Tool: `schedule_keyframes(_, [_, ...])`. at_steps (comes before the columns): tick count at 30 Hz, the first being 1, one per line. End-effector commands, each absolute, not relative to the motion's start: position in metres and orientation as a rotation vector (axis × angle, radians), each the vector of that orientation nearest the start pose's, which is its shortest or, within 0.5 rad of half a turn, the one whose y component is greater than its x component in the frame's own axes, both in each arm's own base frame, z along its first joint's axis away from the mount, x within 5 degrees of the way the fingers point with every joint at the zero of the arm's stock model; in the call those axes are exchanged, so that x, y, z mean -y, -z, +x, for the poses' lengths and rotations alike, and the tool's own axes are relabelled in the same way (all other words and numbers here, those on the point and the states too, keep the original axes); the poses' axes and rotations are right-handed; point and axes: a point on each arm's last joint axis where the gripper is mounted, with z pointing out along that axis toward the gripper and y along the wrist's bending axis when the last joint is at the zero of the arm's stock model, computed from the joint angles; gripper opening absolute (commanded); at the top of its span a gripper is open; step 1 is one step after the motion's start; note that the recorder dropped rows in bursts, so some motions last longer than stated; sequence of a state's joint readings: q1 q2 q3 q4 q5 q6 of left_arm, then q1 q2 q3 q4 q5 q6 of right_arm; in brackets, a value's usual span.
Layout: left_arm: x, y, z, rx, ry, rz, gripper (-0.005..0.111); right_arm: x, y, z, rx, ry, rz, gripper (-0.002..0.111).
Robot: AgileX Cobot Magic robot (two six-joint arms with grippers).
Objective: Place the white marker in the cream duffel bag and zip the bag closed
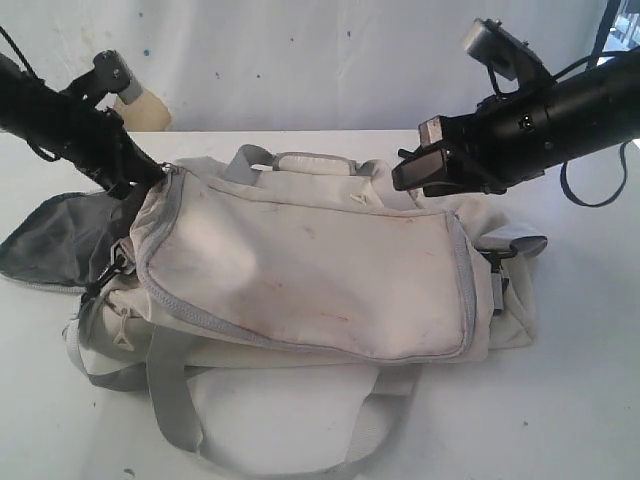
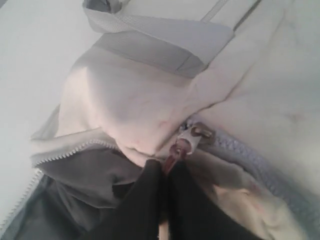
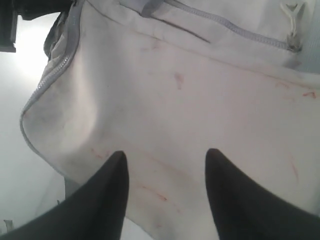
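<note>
Your cream duffel bag (image 1: 300, 270) lies across the white table (image 1: 580, 400), bare surface open to its right and front. Its left end gapes, showing dark grey lining (image 1: 60, 240); you cannot tell where the white marker is. The left wrist view shows your left gripper (image 2: 167, 167) pinched together on the zipper pull (image 2: 182, 147), teeth parted beside it. The right gripper (image 3: 166, 151) hangs spread apart over the stained side panel.
</note>
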State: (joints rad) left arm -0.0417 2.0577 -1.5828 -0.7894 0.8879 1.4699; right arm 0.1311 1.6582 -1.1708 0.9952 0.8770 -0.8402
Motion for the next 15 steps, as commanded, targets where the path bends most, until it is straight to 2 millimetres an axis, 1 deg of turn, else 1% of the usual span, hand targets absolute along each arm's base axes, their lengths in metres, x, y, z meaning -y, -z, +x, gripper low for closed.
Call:
schedule_keyframes(1, [0.072,-0.233,0.426,-2.259,0.578,1.074,0.000,-0.114,-0.264,0.342,-2.319,-0.985,-0.622,0.045])
schedule_keyframes(3, [0.072,-0.237,0.421,-2.344,0.620,0.995,0.000,-0.121,-0.260,0.351,-2.316,-1.065,-0.614,0.045])
schedule_keyframes(5, [0.070,-0.240,0.417,-2.400,0.633,0.959,0.000,-0.129,-0.258,0.360,-2.298,-1.184,-0.594,0.045])
schedule_keyframes(7, [0.070,-0.242,0.414,-2.438,0.657,0.937,0.000,-0.138,-0.253,0.369,-2.261,-1.259,-0.591,0.045])
schedule_keyframes(10, [0.072,-0.244,0.409,-2.464,0.708,0.929,0.000,-0.153,-0.250,0.379,-2.171,-1.251,-0.694,0.045])
schedule_keyframes(12, [0.071,-0.245,0.412,-2.449,0.679,0.916,0.000,-0.165,-0.246,0.383,-2.153,-1.264,-0.726,0.045])
schedule_keyframes(15, [0.067,-0.245,0.422,-2.377,0.550,0.900,0.000,-0.183,-0.239,0.385,-2.152,-1.281,-0.763,0.045])
